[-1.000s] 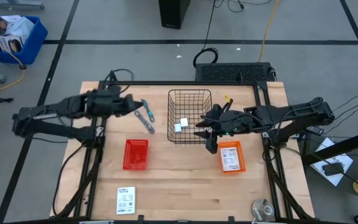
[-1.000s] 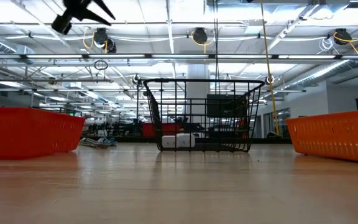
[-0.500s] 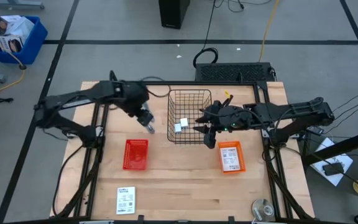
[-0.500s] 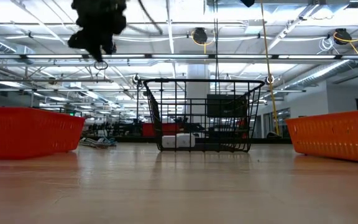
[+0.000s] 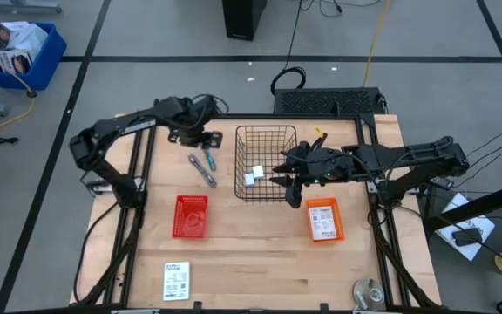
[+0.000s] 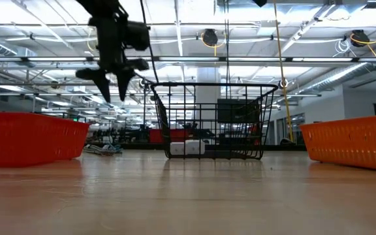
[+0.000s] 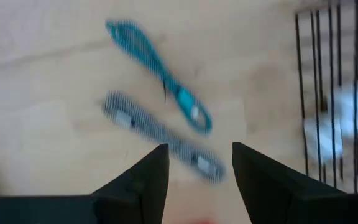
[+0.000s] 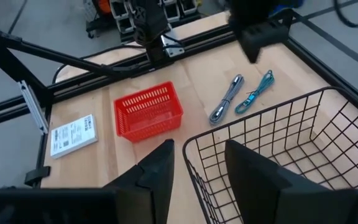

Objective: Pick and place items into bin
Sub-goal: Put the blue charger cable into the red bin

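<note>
Bin [image 5: 265, 162] is the black wire basket mid-table, two white blocks [image 5: 253, 174] inside. Left claw [image 5: 200, 137] has turned and come down above the tools, open and empty, so a pick looks close. Right claw [image 5: 291, 179] hovers open at the bin's right rim. Blue-handled tool [image 7: 160, 78] and grey tool [image 7: 160, 138] lie diagonally, far-left to near-right.

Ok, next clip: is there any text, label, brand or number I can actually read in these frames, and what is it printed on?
Nothing can be read.
White printed card on the wooden table's front left: dark print, too small to read.
White printed card in the orange tray by the right gripper: print too small.
Printed packaging in the blue floor bin: too small.
Left gripper above the slim tools bears no readable marking.
</note>
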